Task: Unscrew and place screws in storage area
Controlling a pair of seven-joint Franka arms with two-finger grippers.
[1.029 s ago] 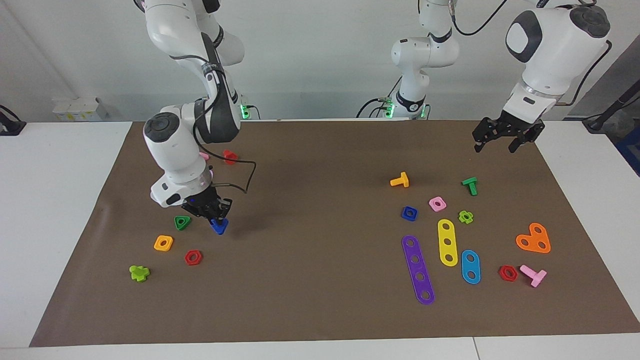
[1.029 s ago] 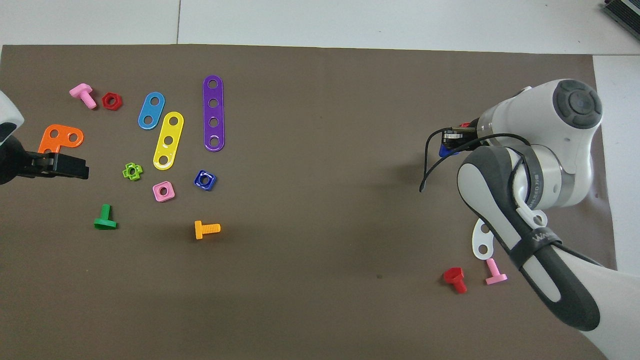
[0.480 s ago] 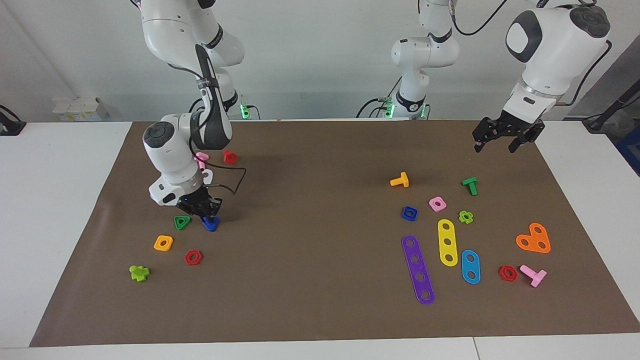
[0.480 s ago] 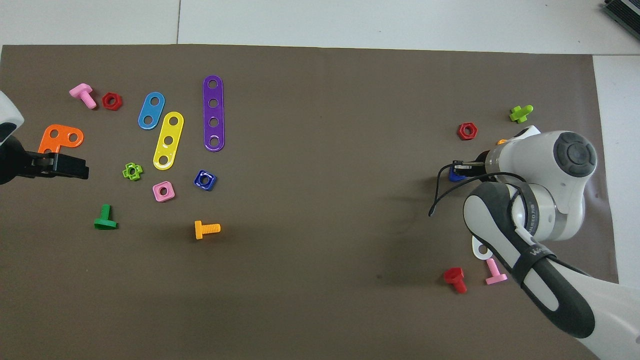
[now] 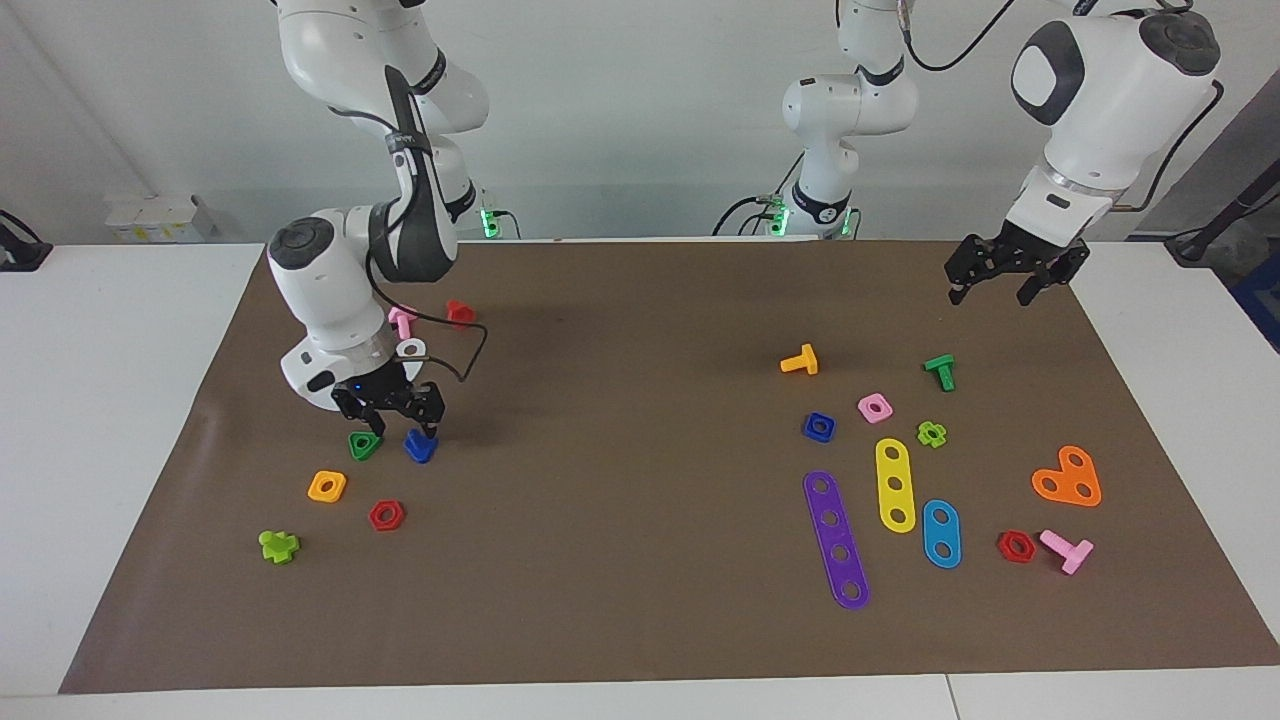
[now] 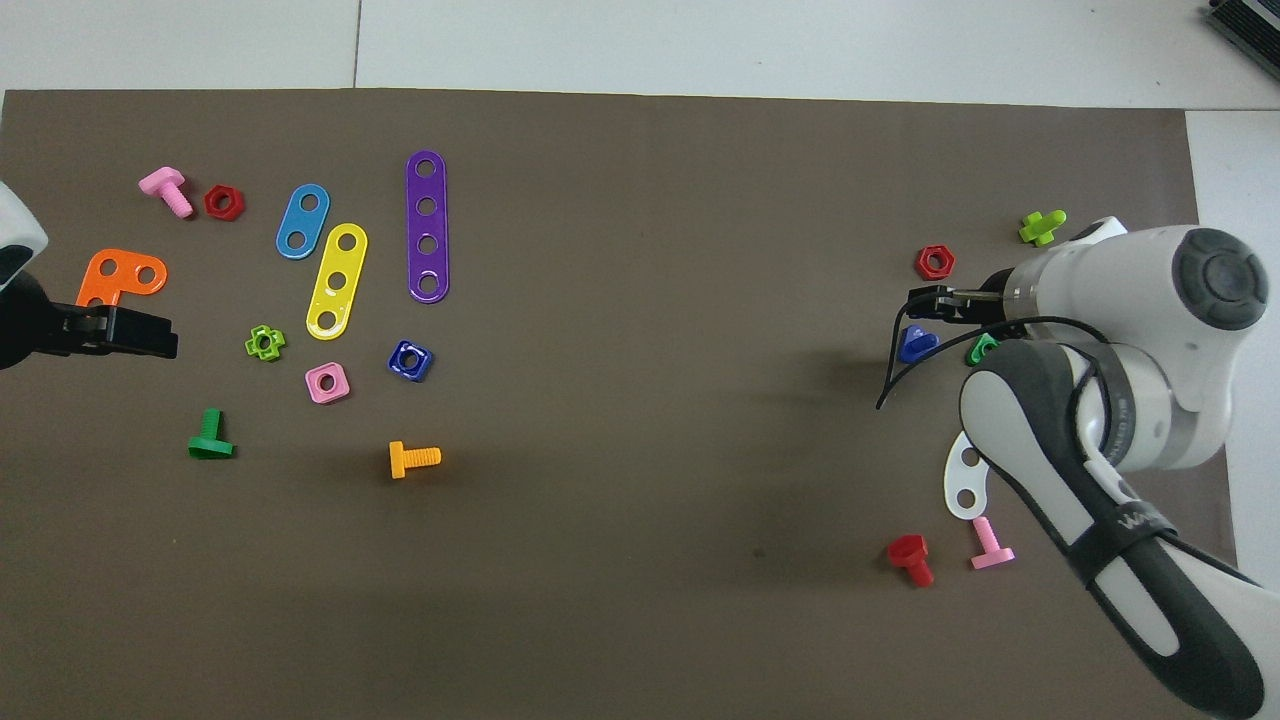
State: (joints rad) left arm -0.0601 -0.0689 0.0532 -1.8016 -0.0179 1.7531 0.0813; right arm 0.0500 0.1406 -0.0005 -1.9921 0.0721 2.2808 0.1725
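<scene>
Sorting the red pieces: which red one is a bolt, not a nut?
The red bolt, nearest the robots beside the pink bolt: it has a shank. The two red hex nuts are flat rings.

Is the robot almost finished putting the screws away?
One step looks done: the dark-blue screw lies on the mat in the storage area, beside the green nut. The right gripper hangs open just above it, holding nothing. The left gripper waits open in the air at the left arm's end. No screw in view looks still fastened, so I cannot tell what is left.
</scene>
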